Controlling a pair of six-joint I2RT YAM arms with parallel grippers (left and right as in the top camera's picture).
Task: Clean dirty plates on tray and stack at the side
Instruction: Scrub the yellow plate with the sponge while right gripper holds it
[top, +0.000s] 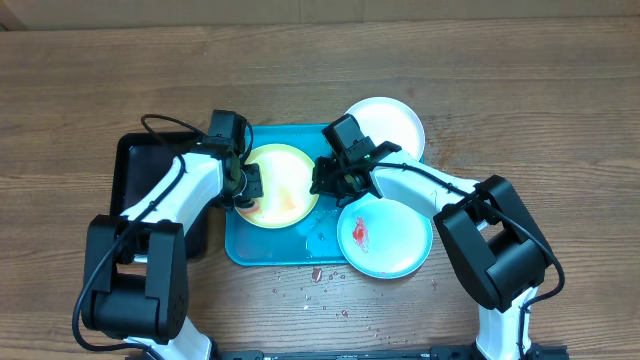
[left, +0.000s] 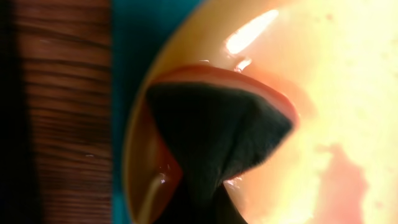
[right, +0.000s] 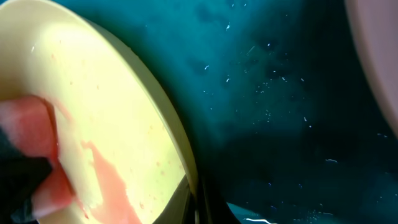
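A: Arm poses?
B: L arm reaches in from near-left, elbow bent, left gripper (top: 245, 187) at the left edge of the yellow-green plate (top: 285, 185). R arm mirrors it, right gripper (top: 328, 180) at the same plate's right rim.
A: Jaws?
B: Both shut. L wrist cam: dark pad (left: 217, 137) pressed on the plate, wet red round it, fingertips pinching the pad. R wrist cam: fingertips closed on the rim, close up.
A: Plates?
B: All flat, face up; round, so no long axis. Yellow-green one sits centre-left on the tray (top: 270, 245), pink smears. Upper white plate (top: 390, 125) overhangs the far-right corner and looks clean. Lower white plate (top: 390, 240) overhangs the near-right corner, red smear. Tray's right end is hidden. Black tray (top: 140, 170) is beside its left.
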